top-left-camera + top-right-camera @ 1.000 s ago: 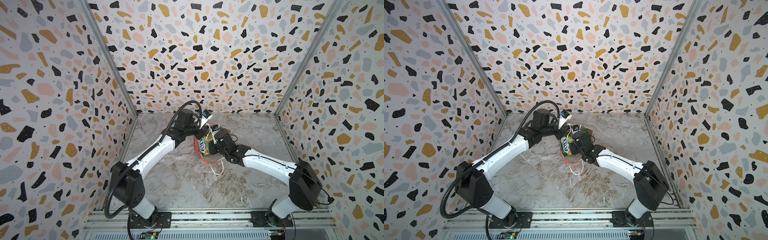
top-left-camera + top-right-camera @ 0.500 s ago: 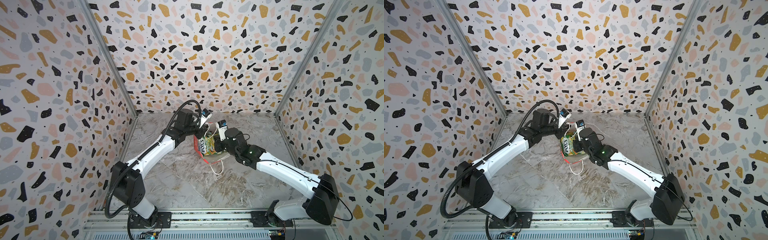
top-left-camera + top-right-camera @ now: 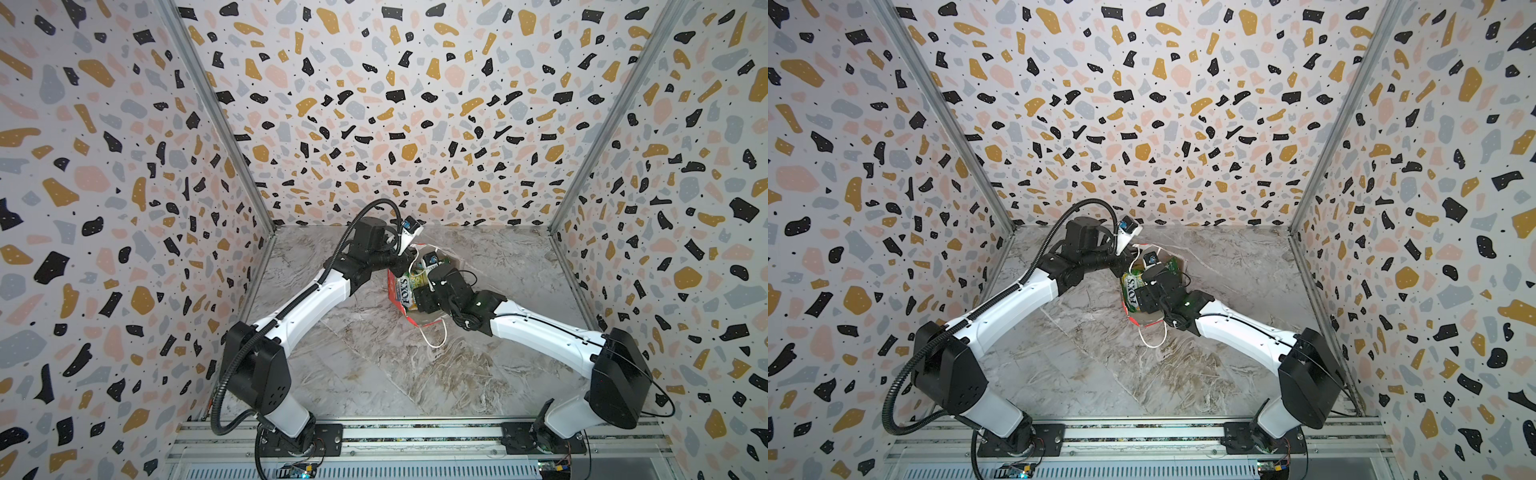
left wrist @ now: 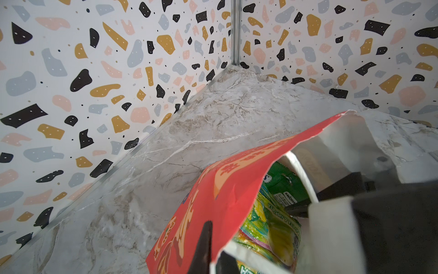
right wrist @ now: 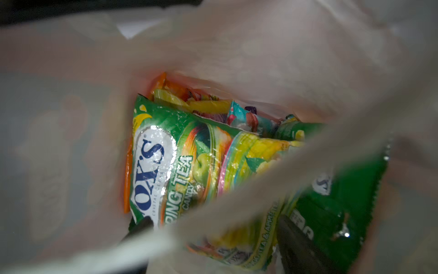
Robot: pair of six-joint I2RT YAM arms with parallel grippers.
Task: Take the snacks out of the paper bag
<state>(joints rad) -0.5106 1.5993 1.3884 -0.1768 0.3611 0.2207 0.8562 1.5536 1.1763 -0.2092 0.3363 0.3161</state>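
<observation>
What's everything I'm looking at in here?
Red paper gift bag: one, red, gold print, mid-table.
Glossy FOX'S candy packets: several, green, yellow, orange, teal, inside the bag.
White cord handle: one clearly seen, white, at the bag's near side.
Marble-look tabletop: one, grey-beige, underneath.
Terrazzo-print walls: three, speckled, around the table.
Left end effector: one, black, shut on the bag's rim.
Right end effector: one, black, open inside the bag.

The red paper bag [image 4: 225, 189] with gold print stands mouth-open just 12 o'clock of the table's [image 3: 374, 374] middle, its white cord handle [image 3: 437, 337] trailing toward 6 o'clock. The snacks [image 5: 180, 166] are all inside, on edge. A light green FOX'S packet is foremost, with dark green, yellow, orange and teal packets around it.
</observation>
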